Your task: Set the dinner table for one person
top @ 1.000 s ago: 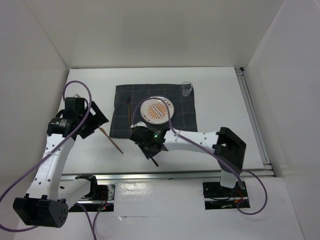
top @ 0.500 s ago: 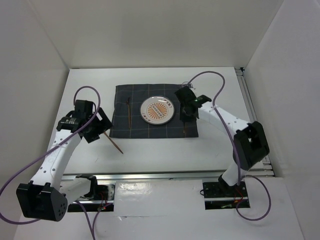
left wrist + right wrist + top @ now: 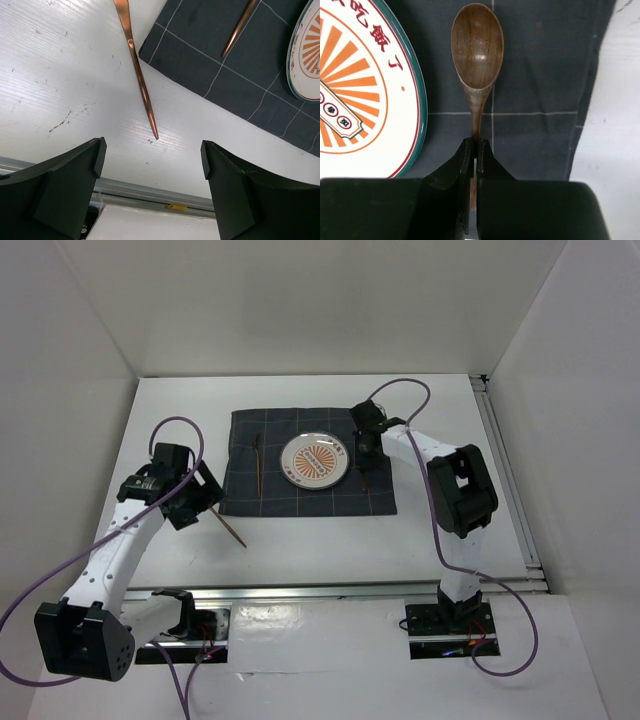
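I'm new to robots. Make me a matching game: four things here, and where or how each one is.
1 wooden spoon
2 plate
3 left hand
4 copper utensil nearest the left hand

A open, holding nothing
B on the bare dinner table
C middle of the dark cloth
D pinched in the right hand

Pairs: 1-D, 2-C, 3-A, 4-B

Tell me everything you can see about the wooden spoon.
The wooden spoon is dark brown, with an oval bowl facing up and a slim handle. It lies on the navy grid-lined cloth, beside the plate without touching it. The right hand is shut on its handle.
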Tool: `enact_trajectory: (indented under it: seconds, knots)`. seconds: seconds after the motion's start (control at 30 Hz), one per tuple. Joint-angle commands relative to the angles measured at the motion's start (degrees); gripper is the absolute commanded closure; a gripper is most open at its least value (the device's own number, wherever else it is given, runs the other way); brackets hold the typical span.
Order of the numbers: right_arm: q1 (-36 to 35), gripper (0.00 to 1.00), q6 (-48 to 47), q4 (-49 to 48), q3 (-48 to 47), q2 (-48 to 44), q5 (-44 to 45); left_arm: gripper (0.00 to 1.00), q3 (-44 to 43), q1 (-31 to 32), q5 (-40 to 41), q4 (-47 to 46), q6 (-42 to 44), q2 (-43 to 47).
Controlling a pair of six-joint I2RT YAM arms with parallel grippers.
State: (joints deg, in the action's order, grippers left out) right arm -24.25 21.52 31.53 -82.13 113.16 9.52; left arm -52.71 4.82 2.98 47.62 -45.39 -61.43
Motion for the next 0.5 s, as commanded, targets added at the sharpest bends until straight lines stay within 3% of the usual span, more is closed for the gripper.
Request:
enact_trajectory:
  seconds: [0.0, 0.03, 0.2, 0.23, 0.33, 0.47]
  knots:
    - [-0.71, 1.0, -1.04, -3.05, -1.9, 0.39, -0.99, 0.05, 0.15, 0.19, 1.15, -0.42, -0.32, -0.09]
    - [-0.71, 0.99, -0.34, -3.05, -1.9, 0.39, -0.99, 0.05, 0.15, 0.19, 1.15, -0.42, -0.32, -0.09]
    - [-0.71, 0.74, 0.81, -2.35, -1.9, 1.01, -0.29, 0.05, 0.15, 0.19, 1.15, -0.42, -0.32, -0.09]
    - [-0.71, 0.59, 0.81, -2.35, -1.9, 1.01, -0.29, 0.05, 0.15, 0.19, 1.15, -0.42, -0.32, -0.09]
    - [-0.71, 0.46, 0.81, -1.82, -1.9, -0.75, -0.29, 0.05, 0.15, 0.19, 1.15, -0.42, 0.21, -0.09]
    - [-1.32, 0.43, 0.81, 0.1, -1.37, -5.83, 1.2, 0.05, -0.38, 0.19, 1.15, -0.42, 0.82, -0.09]
